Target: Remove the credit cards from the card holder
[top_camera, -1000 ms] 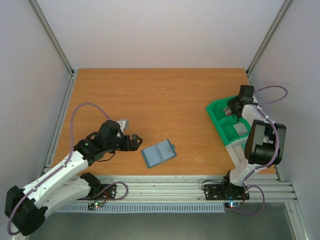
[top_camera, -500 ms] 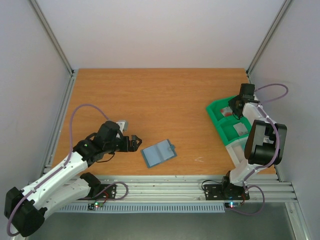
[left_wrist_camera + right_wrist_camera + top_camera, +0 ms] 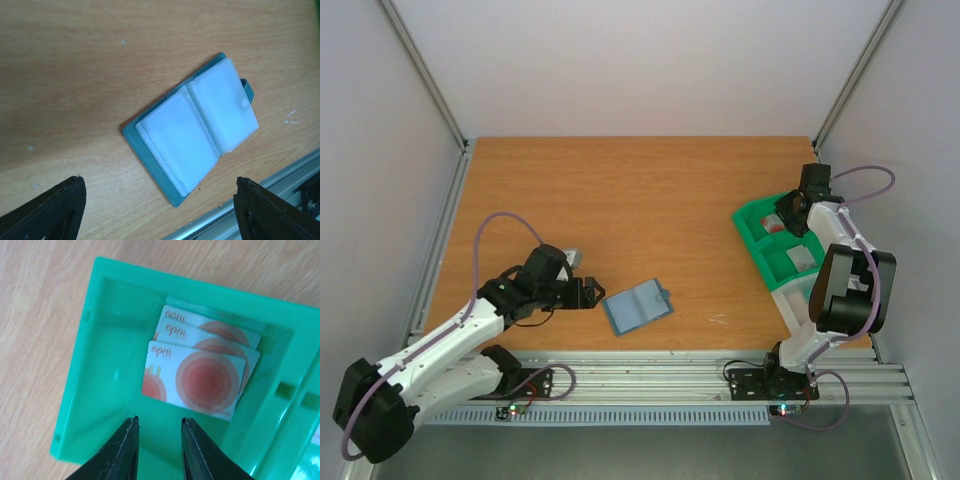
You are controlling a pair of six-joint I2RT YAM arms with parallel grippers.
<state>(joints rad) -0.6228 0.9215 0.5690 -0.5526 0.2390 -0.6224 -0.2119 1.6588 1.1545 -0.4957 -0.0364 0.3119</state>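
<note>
The blue-grey card holder (image 3: 638, 307) lies spread open on the table near the front edge; in the left wrist view its clear pockets (image 3: 192, 125) look pale, and I cannot tell whether any hold cards. My left gripper (image 3: 587, 290) is open and empty just left of it. Three pale cards with red circles (image 3: 200, 372) lie stacked in the far compartment of the green bin (image 3: 105, 360). My right gripper (image 3: 159, 426) hangs open and empty over that compartment, just short of the cards. It shows over the bin in the top view (image 3: 782, 216).
The green bin (image 3: 760, 245) stands at the right edge; its nearer compartment holds a grey card (image 3: 802, 259). A white tray part (image 3: 790, 300) adjoins it. The aluminium front rail (image 3: 280, 180) runs close below the holder. Side rails bound the table.
My left arm has shifted slightly forward and right, its gripper nearer the holder. My right gripper has drawn back a little over the bin's far compartment. The holder has not moved.
</note>
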